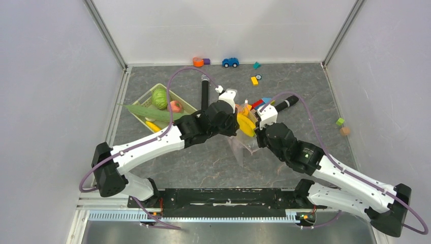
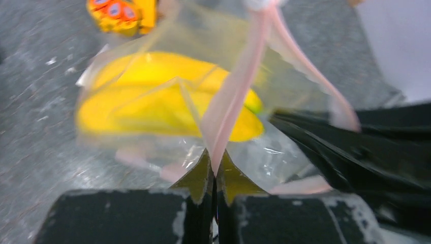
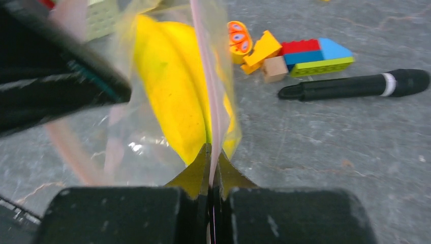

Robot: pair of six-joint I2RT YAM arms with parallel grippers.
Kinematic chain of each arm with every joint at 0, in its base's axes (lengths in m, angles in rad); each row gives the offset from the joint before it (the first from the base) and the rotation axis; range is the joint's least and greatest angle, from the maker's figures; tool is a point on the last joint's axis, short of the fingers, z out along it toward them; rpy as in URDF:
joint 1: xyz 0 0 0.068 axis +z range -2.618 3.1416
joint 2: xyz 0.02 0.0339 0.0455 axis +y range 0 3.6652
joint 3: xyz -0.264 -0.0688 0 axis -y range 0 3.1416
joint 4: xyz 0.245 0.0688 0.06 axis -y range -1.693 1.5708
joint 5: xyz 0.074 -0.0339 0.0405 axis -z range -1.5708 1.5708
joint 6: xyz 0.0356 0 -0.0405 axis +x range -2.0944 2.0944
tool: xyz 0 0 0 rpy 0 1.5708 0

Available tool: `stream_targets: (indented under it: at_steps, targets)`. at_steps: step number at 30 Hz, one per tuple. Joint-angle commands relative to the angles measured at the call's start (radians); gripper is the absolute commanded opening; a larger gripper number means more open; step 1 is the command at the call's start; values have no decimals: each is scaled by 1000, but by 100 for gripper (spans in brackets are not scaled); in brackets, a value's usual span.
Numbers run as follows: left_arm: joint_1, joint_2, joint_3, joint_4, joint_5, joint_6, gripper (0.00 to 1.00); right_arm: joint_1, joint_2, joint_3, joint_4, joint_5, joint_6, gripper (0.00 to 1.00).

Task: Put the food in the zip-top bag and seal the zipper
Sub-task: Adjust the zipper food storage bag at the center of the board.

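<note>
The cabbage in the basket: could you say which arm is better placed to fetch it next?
Probably left: the left gripper, shut on the zipper, is nearer the basket with the cabbage, while the right gripper, also pinching the zipper, could hold the bag.

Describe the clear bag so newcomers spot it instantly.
At the middle of the grey table, the left gripper and right gripper meet. Both pinch the pale pink zipper strip of a clear plastic bag. Only it is see-through, a yellow toy banana inside.

The banana (image 1: 246, 125) lay inside the zip-top bag (image 1: 244, 146) at the middle of the table (image 1: 203, 162). The basket (image 1: 144, 96) stood to the left, holding the cabbage (image 1: 159, 98); blocks (image 3: 305, 53) and a microphone (image 3: 356, 85) lay behind the bag, to its right
</note>
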Motion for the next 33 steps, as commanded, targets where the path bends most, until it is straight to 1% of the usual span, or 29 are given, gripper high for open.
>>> stream_targets:
  at_steps: [1,2,5,7,9,12,14,16,18,20,22,24,26,28,31,33]
  targets:
    - [-8,-8,131,1,251,84,2,0,52,124,-89,203,14,2]
    - [-9,-7,138,2,275,83,2,-1,60,142,-125,239,20,3]
    - [-12,-13,131,44,432,97,2,-15,58,182,-212,344,57,4]
    - [-12,-21,120,52,475,109,2,-26,39,199,-254,367,71,4]
    - [-10,-33,124,24,421,128,2,-33,11,213,-287,375,81,5]
    - [-7,-47,129,-42,215,136,2,-33,-37,227,-330,362,83,5]
    - [4,-47,128,-63,139,140,3,-33,-69,225,-326,278,57,9]
    - [15,-36,133,-69,131,144,4,-33,-105,211,-299,157,19,15]
    - [18,-18,148,-69,167,150,3,-32,-140,194,-272,52,-5,17]
    - [19,1,171,-66,225,159,2,-32,-159,193,-265,4,-12,16]
    - [19,15,183,-39,275,163,2,-32,-167,202,-266,-14,-14,11]
    - [19,26,194,-8,344,168,2,-32,-168,217,-272,-20,-18,11]
    - [19,48,224,7,409,173,2,-32,-165,247,-285,-16,-23,12]
    - [19,83,272,11,473,178,2,-33,-152,292,-326,34,-5,13]
    - [17,142,346,15,581,171,2,-32,-108,380,-465,216,70,10]
    - [18,172,375,31,629,160,2,-33,-86,425,-544,294,105,8]
